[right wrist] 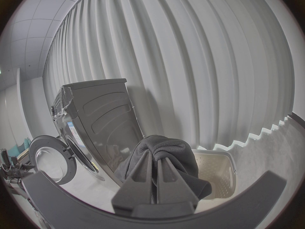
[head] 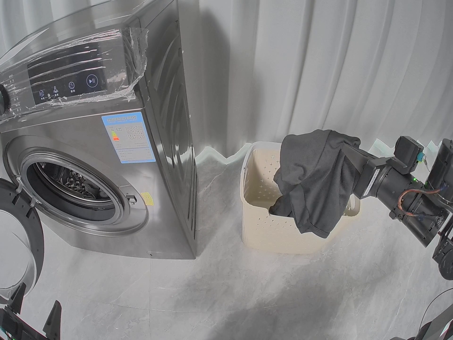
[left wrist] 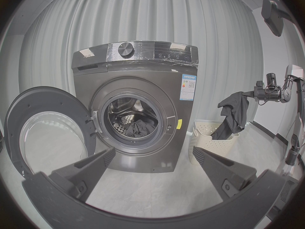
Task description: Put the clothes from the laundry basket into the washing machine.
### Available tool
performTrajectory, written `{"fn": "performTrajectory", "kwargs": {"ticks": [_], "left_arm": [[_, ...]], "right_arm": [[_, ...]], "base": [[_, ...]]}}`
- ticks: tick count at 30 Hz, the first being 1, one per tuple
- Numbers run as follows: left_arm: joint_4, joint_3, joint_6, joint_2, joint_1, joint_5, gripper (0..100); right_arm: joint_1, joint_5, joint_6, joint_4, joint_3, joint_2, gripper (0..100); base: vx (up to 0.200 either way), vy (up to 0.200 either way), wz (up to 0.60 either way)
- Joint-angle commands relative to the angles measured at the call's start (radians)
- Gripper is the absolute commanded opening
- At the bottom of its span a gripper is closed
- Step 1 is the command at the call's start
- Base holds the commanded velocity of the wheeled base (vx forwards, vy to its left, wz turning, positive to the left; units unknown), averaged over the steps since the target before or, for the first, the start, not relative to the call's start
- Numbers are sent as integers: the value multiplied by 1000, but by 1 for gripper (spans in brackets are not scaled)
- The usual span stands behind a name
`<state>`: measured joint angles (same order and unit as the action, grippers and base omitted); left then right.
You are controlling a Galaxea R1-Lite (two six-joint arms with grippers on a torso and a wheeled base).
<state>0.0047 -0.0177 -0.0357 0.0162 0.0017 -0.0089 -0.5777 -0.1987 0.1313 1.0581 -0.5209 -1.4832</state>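
Pale tiled floor [head: 283, 284], with a white curtain [head: 306, 48] behind. The right tool [right wrist: 156, 170] is clamped on a dark grey garment [head: 316, 175] that hangs from it into the cream basket [head: 264, 227] below. The left tool [left wrist: 153, 150], fingers apart, faces the washing machine [left wrist: 139, 89]. Its wrist view shows dark clothes [left wrist: 138, 128] in the drum, past the open door [left wrist: 47, 118].

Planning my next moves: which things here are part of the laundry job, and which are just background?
Job: dark garment in right pincer, laundry basket, washing machine, open door, clothes in drum.
Background: white curtain, floor.
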Motion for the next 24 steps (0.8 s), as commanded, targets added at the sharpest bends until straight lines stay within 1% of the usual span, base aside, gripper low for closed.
{"fn": "performTrajectory", "kwargs": {"ticks": [1, 5, 16, 19, 23, 24], "left_arm": [[0, 16, -4, -16, 0, 0, 100], [0, 16, -4, -16, 1, 1, 100], [0, 16, -6, -16, 1, 1, 100], [0, 16, -6, -16, 0, 1, 100], [0, 16, -6, -16, 0, 1, 100], [0, 16, -6, -16, 0, 1, 100]], "right_arm": [[1, -5, 1, 3, -4, 9, 0], [-1, -8, 2, 6, -4, -2, 0], [-11, -8, 4, 11, -16, -3, 0], [-13, -8, 2, 39, -21, -12, 0], [-14, -10, 2, 45, -18, -17, 0], [-14, -10, 2, 45, -18, -16, 0]], "base": [[0, 0, 0], [0, 0, 0], [0, 200, 0], [0, 200, 0], [0, 200, 0], [0, 0, 0]]}}
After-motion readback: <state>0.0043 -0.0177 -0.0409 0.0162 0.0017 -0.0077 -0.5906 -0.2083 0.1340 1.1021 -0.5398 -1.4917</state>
